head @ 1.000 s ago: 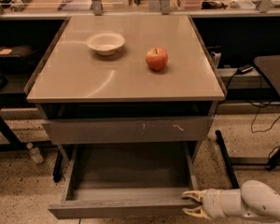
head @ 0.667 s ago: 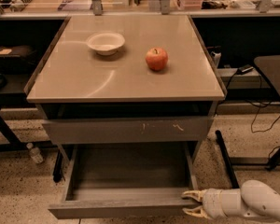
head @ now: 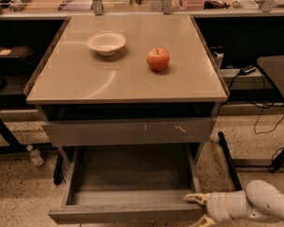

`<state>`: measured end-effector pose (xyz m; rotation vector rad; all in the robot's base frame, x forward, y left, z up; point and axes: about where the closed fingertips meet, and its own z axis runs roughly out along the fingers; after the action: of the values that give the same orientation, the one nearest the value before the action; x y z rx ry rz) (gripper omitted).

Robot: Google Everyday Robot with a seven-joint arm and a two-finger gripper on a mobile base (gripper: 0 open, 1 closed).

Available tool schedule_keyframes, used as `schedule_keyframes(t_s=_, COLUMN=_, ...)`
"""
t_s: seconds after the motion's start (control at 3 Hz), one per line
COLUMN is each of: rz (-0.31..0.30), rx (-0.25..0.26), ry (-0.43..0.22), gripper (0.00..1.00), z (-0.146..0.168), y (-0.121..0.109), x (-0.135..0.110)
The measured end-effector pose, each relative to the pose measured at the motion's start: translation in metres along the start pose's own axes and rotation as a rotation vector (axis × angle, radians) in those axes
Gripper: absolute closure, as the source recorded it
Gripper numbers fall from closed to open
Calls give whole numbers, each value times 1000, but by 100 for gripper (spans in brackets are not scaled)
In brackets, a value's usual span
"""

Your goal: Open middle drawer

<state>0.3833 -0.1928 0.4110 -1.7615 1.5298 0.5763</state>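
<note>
The jaws have opened since the earlier frames; little else has moved: drawer pulled out the same amount, gripper (head: pixel 199 209) at the same corner, apple and bowl in place.

Middle drawer (head: pixel 128 214) is the lowest front in view, under the scratched front (head: pixel 128 131), and already well out toward the camera. Its tray is wide and shallow, with a bare grey floor and nothing visible inside. Long axis of the front runs left-right; travel is straight toward the camera.

Gripper is at the drawer's front right corner, coming in from the right on the white arm (head: pixel 262 205). Jaws are set fairly wide, one inside the tray and one outside the front, with the panel's right end between them. They look loose around it, though actual contact is hard to confirm.

Key relation: the drawer lies left of and partly between the jaws, so any further pull goes toward the camera, square to the front's long axis. The gripper is off-centre on the right, so the drawer could skew on its runners. Judgement: the task looks nearly or fully done, and what remains is a last bit of pull or backing away.

On the surface (head: pixel 85 79): white bowl (head: pixel 106 43) rear left, looks empty; red apple (head: pixel 158 59) to its right, apart from it. Neither matters to the pull.
</note>
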Motion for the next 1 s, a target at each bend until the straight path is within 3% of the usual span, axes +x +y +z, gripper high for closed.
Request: schedule_keyframes(t_s=1.0, rz=6, rx=1, ry=-1, gripper=99, z=-10, y=11, x=2)
